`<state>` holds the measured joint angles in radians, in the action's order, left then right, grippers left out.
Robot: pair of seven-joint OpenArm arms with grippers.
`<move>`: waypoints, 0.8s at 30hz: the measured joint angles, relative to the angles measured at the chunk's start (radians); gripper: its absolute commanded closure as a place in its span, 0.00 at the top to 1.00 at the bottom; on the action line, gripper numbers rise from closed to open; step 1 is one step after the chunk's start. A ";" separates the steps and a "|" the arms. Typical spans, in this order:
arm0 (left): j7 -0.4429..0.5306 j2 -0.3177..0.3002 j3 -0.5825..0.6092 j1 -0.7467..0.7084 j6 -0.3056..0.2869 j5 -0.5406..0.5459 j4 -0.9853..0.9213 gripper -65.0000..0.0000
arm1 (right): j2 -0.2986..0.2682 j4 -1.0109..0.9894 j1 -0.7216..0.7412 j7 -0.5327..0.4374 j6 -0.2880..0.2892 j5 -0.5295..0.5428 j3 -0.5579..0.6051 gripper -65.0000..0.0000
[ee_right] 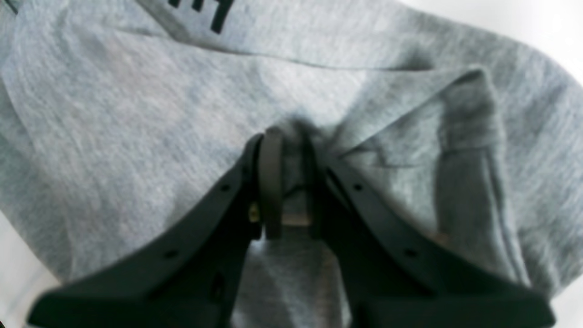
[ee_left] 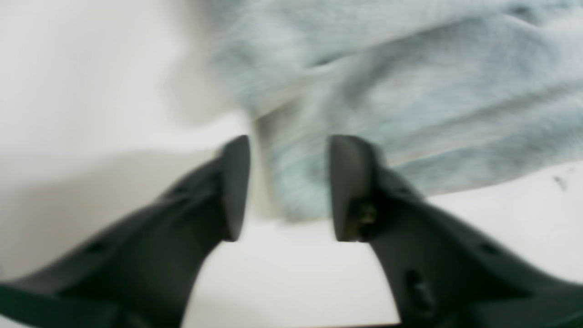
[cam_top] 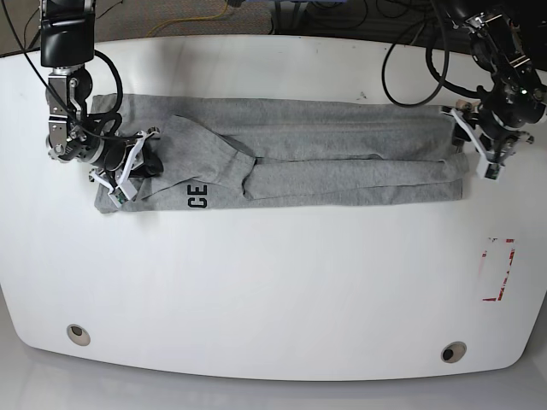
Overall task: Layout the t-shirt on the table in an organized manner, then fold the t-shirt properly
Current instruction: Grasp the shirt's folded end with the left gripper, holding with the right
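At the left of the base view the right pincer (cam_top: 137, 162) is clamped on a bunched end of the t-shirt (cam_top: 342, 145). The grey shirt lies folded in a long band across the upper half of the white desk (cam_top: 273, 282). At the right edge the left pincer (cam_top: 475, 154) stands apart beside the shirt's other end, gripping nothing.

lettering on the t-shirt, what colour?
Black lettering on the heather-grey t-shirt; clearest in the base view.
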<state>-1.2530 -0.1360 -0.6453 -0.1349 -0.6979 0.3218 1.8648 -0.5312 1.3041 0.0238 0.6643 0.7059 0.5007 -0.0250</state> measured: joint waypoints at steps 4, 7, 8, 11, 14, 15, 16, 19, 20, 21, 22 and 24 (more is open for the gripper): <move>-0.052 -0.003 -0.099 0.048 0.001 0.069 -0.024 0.54 | 0.000 0.006 -0.017 -0.008 -0.003 0.003 -0.002 0.13; -0.076 -0.003 -0.168 0.089 0.000 0.122 -0.064 0.54 | 0.000 0.019 -0.025 -0.008 -0.006 0.004 -0.002 0.13; -0.078 -0.004 -0.185 0.100 0.001 0.134 -0.081 0.54 | 0.000 0.023 -0.026 -0.008 -0.006 0.004 -0.002 0.13; -0.086 -0.026 -0.217 0.122 0.000 0.180 -0.146 0.54 | 0.000 0.041 -0.042 -0.006 -0.011 0.000 -0.002 0.13; -0.087 -0.055 -0.221 0.133 0.001 0.220 -0.222 0.54 | 0.002 0.051 -0.053 -0.006 -0.011 0.001 -0.002 0.13; -0.086 -0.062 -0.221 0.136 0.001 0.237 -0.245 0.54 | 0.002 0.052 -0.054 -0.008 -0.010 0.002 -0.002 0.13; -0.085 -0.067 -0.221 0.138 0.002 0.256 -0.271 0.54 | 0.003 0.052 -0.055 -0.007 -0.010 0.002 -0.002 0.13; -0.086 -0.064 -0.219 0.147 0.006 0.290 -0.331 0.54 | 0.011 0.053 -0.055 -0.006 -0.010 0.001 -0.002 0.13; -0.084 -0.063 -0.219 0.152 0.001 0.295 -0.349 0.54 | 0.013 0.053 -0.055 -0.006 -0.010 0.001 -0.002 0.13; -0.086 -0.060 -0.215 0.156 0.001 0.295 -0.367 0.54 | 0.014 0.054 -0.055 -0.007 -0.010 0.002 -0.002 0.13; -0.086 -0.057 -0.212 0.160 0.002 0.295 -0.380 0.54 | 0.015 0.055 -0.055 -0.007 -0.010 0.001 -0.002 0.13; -0.086 -0.053 -0.211 0.168 0.001 0.299 -0.407 0.54 | 0.016 0.055 -0.055 -0.007 -0.010 0.001 -0.002 0.13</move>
<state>-1.3388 -0.1890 -0.8562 0.0330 -0.6968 0.6205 1.4582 -0.5148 1.3590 -0.0311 0.6575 0.6956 0.5014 -0.0273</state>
